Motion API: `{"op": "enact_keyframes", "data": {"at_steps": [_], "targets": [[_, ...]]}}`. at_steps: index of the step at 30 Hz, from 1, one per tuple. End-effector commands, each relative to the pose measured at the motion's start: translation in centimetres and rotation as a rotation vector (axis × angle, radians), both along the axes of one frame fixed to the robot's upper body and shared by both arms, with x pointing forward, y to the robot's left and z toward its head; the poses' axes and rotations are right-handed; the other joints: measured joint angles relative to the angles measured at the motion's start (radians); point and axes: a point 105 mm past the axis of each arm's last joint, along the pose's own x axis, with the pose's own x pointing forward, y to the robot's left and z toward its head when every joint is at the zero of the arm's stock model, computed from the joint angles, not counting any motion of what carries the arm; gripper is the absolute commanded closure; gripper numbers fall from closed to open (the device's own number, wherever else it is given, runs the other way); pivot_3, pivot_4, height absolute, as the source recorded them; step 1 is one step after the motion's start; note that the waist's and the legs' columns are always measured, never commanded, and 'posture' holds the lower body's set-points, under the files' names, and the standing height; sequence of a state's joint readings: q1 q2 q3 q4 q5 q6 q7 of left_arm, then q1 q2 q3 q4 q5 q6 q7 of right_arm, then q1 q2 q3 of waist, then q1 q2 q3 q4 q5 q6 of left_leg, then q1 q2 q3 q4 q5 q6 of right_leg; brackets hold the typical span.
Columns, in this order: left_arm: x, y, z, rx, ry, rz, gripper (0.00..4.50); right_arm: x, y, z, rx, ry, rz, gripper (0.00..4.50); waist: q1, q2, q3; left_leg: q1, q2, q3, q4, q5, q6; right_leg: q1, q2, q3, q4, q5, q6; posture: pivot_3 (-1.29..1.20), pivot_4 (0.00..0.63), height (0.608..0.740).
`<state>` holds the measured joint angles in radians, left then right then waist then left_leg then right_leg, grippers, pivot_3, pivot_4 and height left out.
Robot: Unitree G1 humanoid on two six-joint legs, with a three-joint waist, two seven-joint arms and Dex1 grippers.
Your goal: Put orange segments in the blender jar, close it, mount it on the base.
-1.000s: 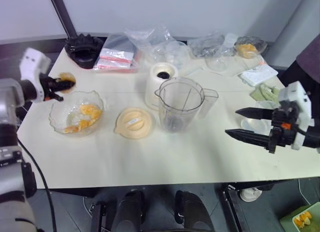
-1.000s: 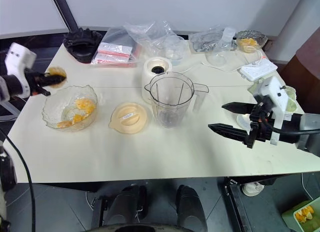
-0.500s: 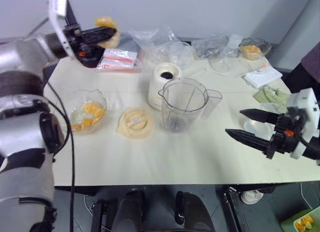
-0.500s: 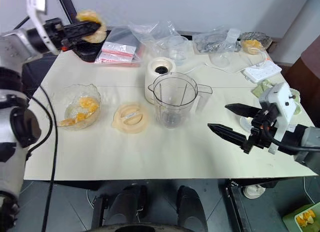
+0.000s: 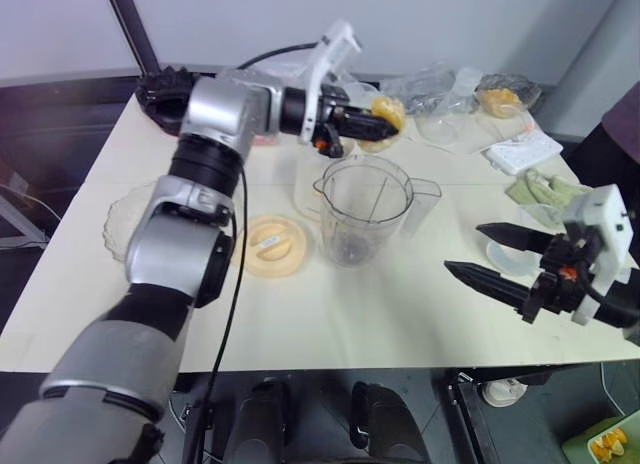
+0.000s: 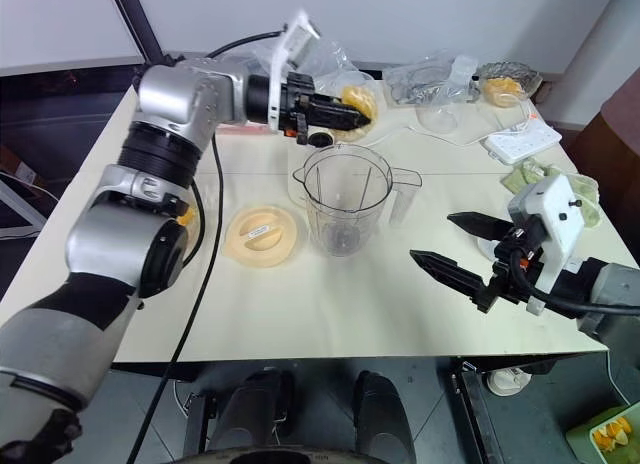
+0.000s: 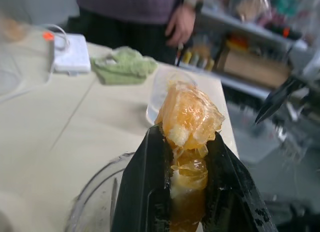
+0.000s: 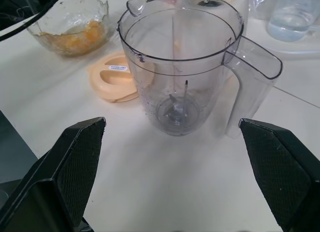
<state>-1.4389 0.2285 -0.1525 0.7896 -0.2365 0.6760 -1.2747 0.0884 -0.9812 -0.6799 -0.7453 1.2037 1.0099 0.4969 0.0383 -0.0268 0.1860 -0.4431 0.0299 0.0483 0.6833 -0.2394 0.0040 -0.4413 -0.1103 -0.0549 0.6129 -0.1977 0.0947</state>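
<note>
My left gripper [image 5: 378,124] is shut on an orange segment [image 7: 190,116], holding it in the air just behind the back rim of the blender jar [image 5: 362,209]. The clear jar stands upright and empty at mid-table, blade at its bottom, handle to the right. The cream base [image 5: 304,184] stands right behind the jar, mostly hidden by it and my arm. More orange segments [image 8: 75,34] lie in a glass bowl [image 8: 47,22] at the left. My right gripper [image 5: 463,248] hovers open to the right of the jar, fingers pointing at it.
A peach lid [image 5: 272,246] lies flat left of the jar. Along the back edge are plastic bags, a black toothed ring [image 5: 165,84] and a small bowl of orange pieces [image 5: 500,92]. A white power strip [image 5: 517,149] and green cloth [image 5: 535,189] lie at the right. A person [image 7: 150,7] stands beyond the table.
My left arm has swung up from beside the glass bowl and across to the right, carrying the orange segment to just behind the jar. The right gripper has stayed where it was, open.
</note>
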Motion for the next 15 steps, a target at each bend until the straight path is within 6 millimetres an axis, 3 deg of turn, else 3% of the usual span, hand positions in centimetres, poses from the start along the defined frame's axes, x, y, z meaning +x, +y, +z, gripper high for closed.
{"op": "enact_keyframes", "data": {"at_steps": [1, 5, 8, 13, 14, 15], "targets": [[-0.7, -0.7, -0.4, 0.076, -0.099, -0.052, 3.93, -0.3, 0.5, 0.4, 0.004, -0.03, 0.016, 0.0, 0.0, 0.0, 0.0, 0.0, 0.0, 0.0, 0.0, 0.0, 0.0, 0.0, 0.0, 0.0, 0.0, 0.0, 0.0, 0.0, 0.15, 0.74], [-1.2, -0.6, -1.9, 0.125, -0.08, -0.088, 3.93, -0.5, 0.5, 0.3, 0.008, -0.027, 0.014, 0.0, 0.0, 0.0, 0.0, 0.0, 0.0, 0.0, 0.0, 0.0, 0.0, 0.0, 0.0, 0.0, 0.0, 0.0, 0.0, 0.0, 0.15, 0.74], [-0.9, -0.2, -3.0, 0.167, -0.083, -0.072, 2.95, -0.5, 0.5, 0.1, 0.011, -0.023, 0.014, 0.0, 0.001, 0.0, 0.0, 0.0, 0.0, 0.0, 0.0, 0.0, 0.0, 0.0, 0.0, 0.0, 0.0, 0.0, 0.0, 0.0, 0.15, 0.74], [-0.4, 0.1, -3.0, 0.154, -0.107, -0.043, 0.41, -0.5, 0.6, -0.2, 0.01, -0.008, 0.024, 0.0, 0.002, 0.0, 0.0, 0.0, 0.0, 0.0, 0.0, 0.0, 0.0, 0.0, 0.0, 0.0, -0.001, 0.0, 0.0, 0.0, 0.15, 0.74], [-0.4, 0.2, -2.7, 0.136, -0.108, -0.039, 0.07, -0.5, 0.6, -0.3, 0.01, -0.005, 0.024, 0.0, 0.002, 0.0, 0.0, 0.0, 0.0, 0.0, 0.0, 0.0, 0.0, 0.0, 0.0, 0.0, -0.001, 0.0, 0.0, 0.0, 0.15, 0.74], [-0.4, 0.2, -2.3, 0.112, -0.108, -0.033, 0.07, -0.5, 0.6, -0.3, 0.01, -0.002, 0.024, 0.0, 0.002, 0.0, 0.0, 0.0, 0.0, 0.0, 0.0, 0.0, 0.0, 0.0, 0.0, 0.0, -0.001, 0.0, 0.0, 0.0, 0.15, 0.74]]}}
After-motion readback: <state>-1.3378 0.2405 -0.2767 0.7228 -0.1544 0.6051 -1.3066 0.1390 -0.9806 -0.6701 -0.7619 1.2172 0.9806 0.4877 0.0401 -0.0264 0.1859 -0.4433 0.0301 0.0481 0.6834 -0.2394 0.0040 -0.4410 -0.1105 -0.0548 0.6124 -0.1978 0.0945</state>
